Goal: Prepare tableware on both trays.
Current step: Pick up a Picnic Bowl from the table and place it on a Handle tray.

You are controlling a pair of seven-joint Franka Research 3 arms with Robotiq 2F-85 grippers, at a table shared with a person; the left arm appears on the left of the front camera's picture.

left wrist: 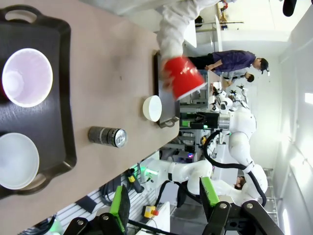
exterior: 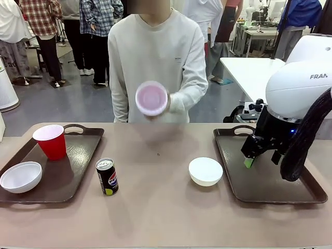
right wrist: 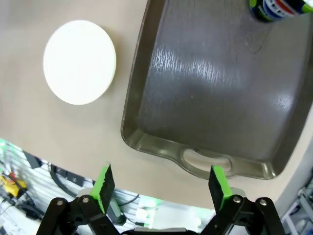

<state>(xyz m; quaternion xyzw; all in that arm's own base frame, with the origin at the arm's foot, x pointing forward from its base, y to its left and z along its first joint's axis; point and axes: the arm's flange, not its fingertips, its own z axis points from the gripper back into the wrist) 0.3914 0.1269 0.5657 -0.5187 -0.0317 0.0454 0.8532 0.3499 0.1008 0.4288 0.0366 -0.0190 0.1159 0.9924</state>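
Observation:
On the left tray stand a red cup and a white bowl. A Pepsi can stands on the table just right of that tray. A second white bowl sits on the table left of the right tray. Across the table, the person's hand holds up another red cup, its mouth facing me. My right gripper hovers open over the right tray, where a second can stands. My left gripper is open and empty, high above the table.
The person stands at the middle of the far side. Mostly bare tabletop lies between the trays. A white table and other people are farther back.

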